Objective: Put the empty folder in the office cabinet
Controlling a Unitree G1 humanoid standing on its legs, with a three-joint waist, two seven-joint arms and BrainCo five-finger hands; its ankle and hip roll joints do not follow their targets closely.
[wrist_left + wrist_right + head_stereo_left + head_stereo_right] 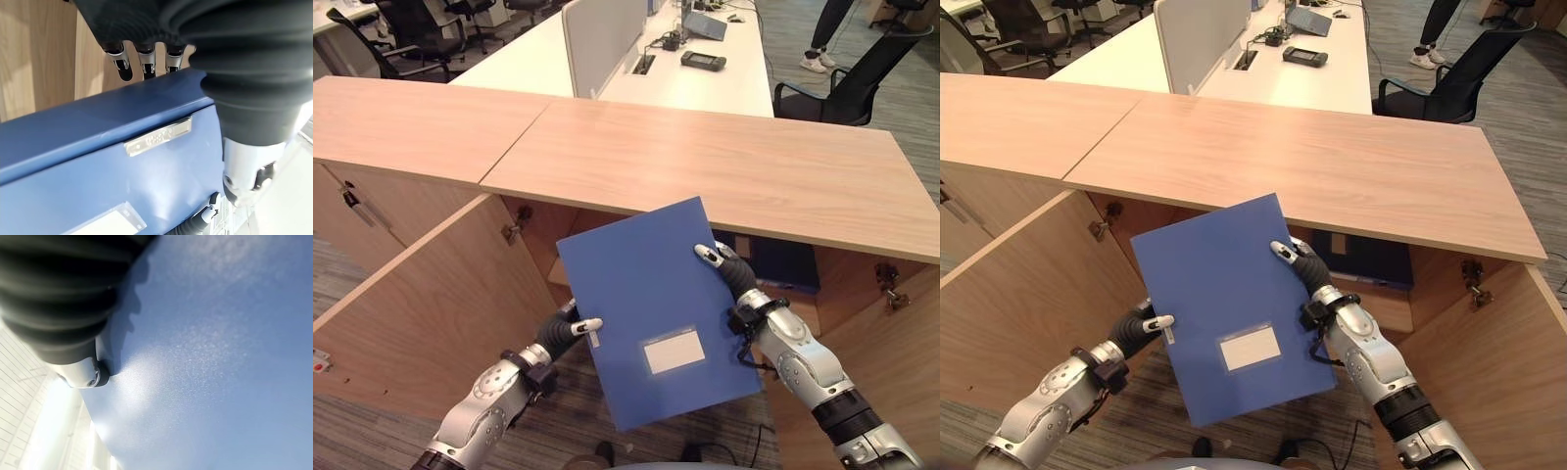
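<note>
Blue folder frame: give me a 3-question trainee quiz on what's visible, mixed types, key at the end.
1. True or false: the blue folder is already inside the cabinet.
2. Multiple choice: how is the folder held? A) by the left hand alone; B) between the left hand and the right hand, one on each side edge; C) it lies on the cabinet top.
3. Fill in: the cabinet doors are ____.

Key:
1. False. It is held in front of the open cabinet, below the top's front edge.
2. B. The left thumb lies on the folder's front, with the fingers behind it; the right hand grips the opposite edge.
3. Open. The left door swings outward.
</note>
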